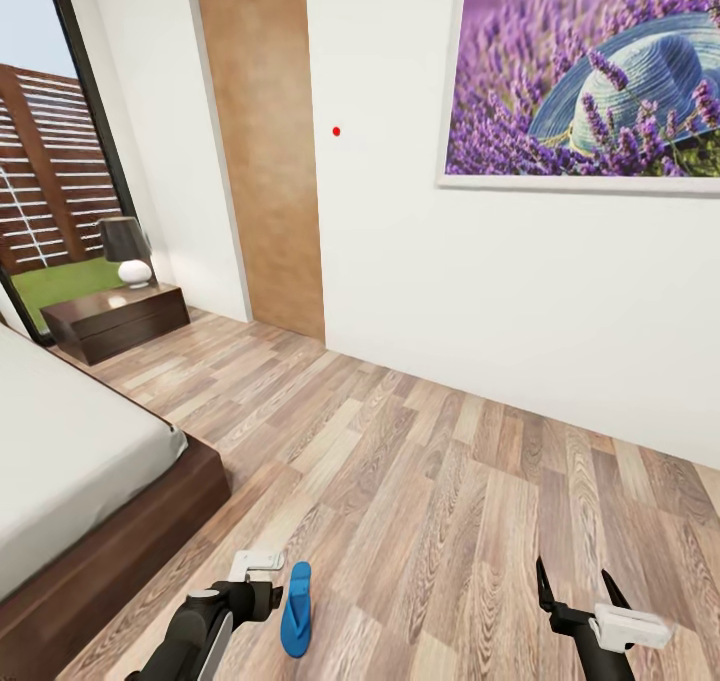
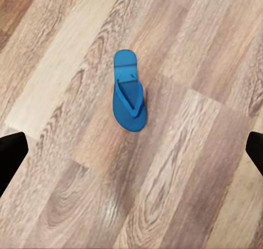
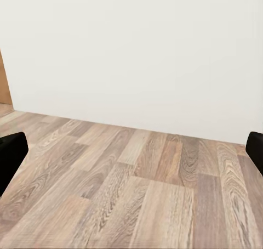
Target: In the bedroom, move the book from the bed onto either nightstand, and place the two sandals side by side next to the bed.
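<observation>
One bright blue sandal (image 1: pixel 296 609) lies flat on the wood-plank floor, a short way off the foot corner of the bed (image 1: pixel 60 441). In the left wrist view the sandal (image 2: pixel 129 92) lies on the floor below my left gripper (image 2: pixel 131 153), which is open and empty with its fingers far apart. My left arm (image 1: pixel 215 616) reaches in just left of the sandal. Low at the right, my right gripper (image 1: pixel 578 586) is open above bare floor and holds nothing. The book is out of view. A dark-brown nightstand (image 1: pixel 110 316) stands beyond the bed by the window.
A lamp (image 1: pixel 128 251) sits on the nightstand. A brown door (image 1: pixel 265 151) and a white wall with a lavender picture (image 1: pixel 590 71) close off the far side. Wood floor (image 1: pixel 450 501) stretches between bed and wall.
</observation>
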Motion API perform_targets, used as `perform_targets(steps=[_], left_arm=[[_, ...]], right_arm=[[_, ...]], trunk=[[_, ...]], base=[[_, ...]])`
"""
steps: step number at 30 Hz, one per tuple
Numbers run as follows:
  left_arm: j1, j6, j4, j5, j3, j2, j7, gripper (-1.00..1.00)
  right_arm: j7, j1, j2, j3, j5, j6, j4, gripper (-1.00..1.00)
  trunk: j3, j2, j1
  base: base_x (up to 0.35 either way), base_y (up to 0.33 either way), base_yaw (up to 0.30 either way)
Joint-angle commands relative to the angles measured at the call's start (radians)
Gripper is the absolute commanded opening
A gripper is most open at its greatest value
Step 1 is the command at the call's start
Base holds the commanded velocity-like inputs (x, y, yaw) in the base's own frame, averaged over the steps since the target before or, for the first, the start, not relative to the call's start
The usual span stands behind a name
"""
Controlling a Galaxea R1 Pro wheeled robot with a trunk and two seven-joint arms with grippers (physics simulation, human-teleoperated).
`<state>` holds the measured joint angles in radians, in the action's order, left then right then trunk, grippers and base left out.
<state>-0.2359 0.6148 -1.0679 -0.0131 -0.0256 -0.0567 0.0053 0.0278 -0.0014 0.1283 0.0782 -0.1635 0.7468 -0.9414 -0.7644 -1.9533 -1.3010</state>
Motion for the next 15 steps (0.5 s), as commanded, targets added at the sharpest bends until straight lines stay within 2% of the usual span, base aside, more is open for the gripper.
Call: perform_targets(steps=[1,15], left_arm=[[0.0,0.005,-0.001,-0.001,0.0,0.0,0.0,1.0],[0.0,0.005,-0.001,-0.002,0.0,0.0,-0.001,1.0]], right_arm=[[0.003,0.0,0.001,-0.002,-0.002,0.002,0.0,1.0],[0.003,0.0,0.001,-0.002,-0.003,0.002,0.0,1.0]], trunk=[[-0.004,-0.008,-0.004],[-0.048,-0.106,-0.058]], base=[[0.0,0.0,0.0],[0.0,0.0,0.0]])
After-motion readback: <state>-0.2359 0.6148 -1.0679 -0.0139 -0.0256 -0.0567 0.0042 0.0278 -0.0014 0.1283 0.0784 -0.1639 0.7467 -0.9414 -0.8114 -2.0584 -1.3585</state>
